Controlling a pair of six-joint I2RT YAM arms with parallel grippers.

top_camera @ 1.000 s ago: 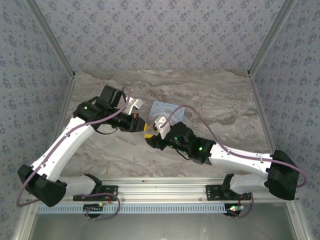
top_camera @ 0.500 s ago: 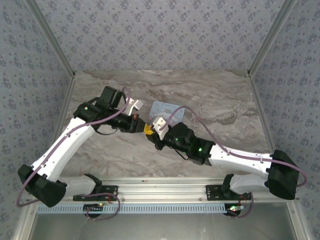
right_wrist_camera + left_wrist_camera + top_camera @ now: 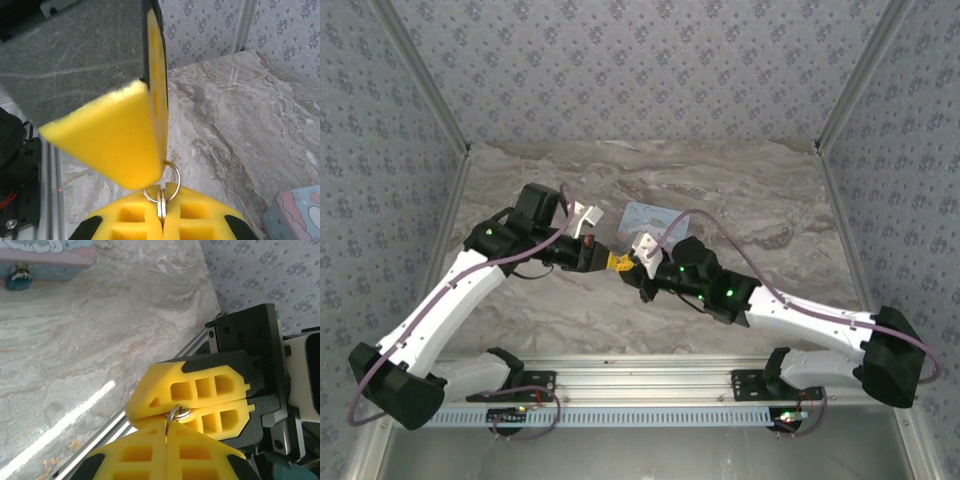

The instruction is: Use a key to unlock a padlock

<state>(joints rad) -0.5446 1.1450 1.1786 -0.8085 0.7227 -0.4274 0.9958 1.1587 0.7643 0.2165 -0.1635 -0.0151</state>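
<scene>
Status for you: nothing unlocked yet. Small silvery key on thin wire ring [image 3: 161, 201] pinched mid-air btwn both arms: left jaws fully closed on ring, right jaws fully closed on key, tips touching. Looks like handover. Tiny blue padlock [image 3: 17, 281] hangs on side of pale blue rectangular tin [image 3: 50, 252], well apart from key. Left: release one side, carry key over, insert, turn.

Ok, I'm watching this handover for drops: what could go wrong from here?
1. The key ring is pinched at the very fingertips where the left gripper and right gripper meet; if either opens early, it may drop onto the table.
2. Only a sliver of the key shows in the right gripper's seam, so it could twist.
3. The padlock hangs from the tin's side, which may crowd insertion.
</scene>
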